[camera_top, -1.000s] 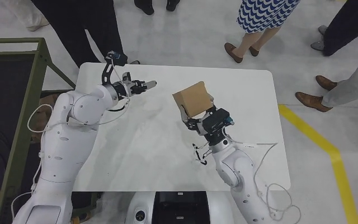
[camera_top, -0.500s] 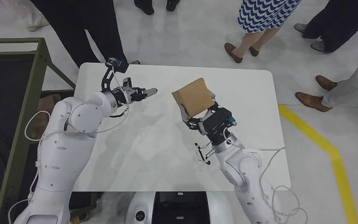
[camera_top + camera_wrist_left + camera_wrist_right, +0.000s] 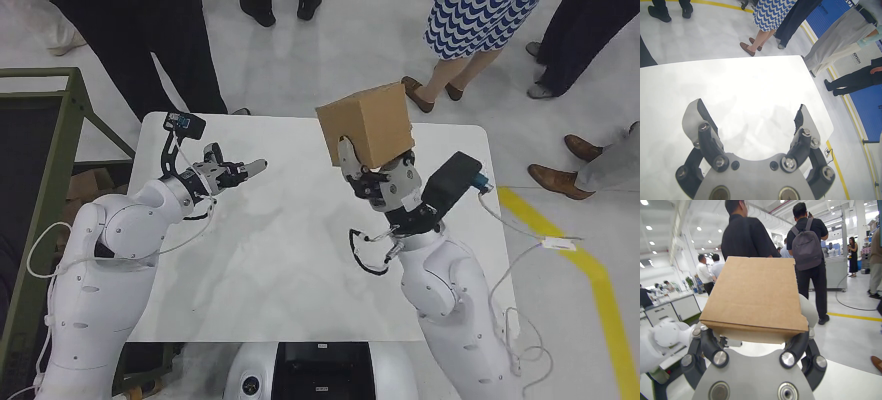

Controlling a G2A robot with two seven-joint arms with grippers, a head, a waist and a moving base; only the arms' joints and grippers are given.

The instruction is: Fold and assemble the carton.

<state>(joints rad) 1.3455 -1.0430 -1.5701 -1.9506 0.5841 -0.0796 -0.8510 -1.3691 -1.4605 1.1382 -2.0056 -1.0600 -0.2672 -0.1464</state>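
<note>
The brown carton [image 3: 366, 122] is held high above the white table [image 3: 290, 260], folded into a closed box. My right gripper [image 3: 374, 168] is shut on its lower end, and in the right wrist view the carton [image 3: 755, 300] sits between the fingers [image 3: 806, 311] with its flat brown face toward the camera. My left gripper [image 3: 248, 166] hangs over the table's far left part, well apart from the carton. In the left wrist view this gripper [image 3: 750, 111] is open, with nothing between its pads but bare table [image 3: 745, 79].
A dark green frame [image 3: 45, 150] stands left of the table. Several people stand on the floor past the far edge and to the right, with a yellow floor line [image 3: 570, 250] at right. A black cable [image 3: 365, 255] loops below the right wrist.
My right arm has lifted the carton up and away from the table, toward the far edge, turning its wrist upward. My left arm has drawn back a little to the left.
</note>
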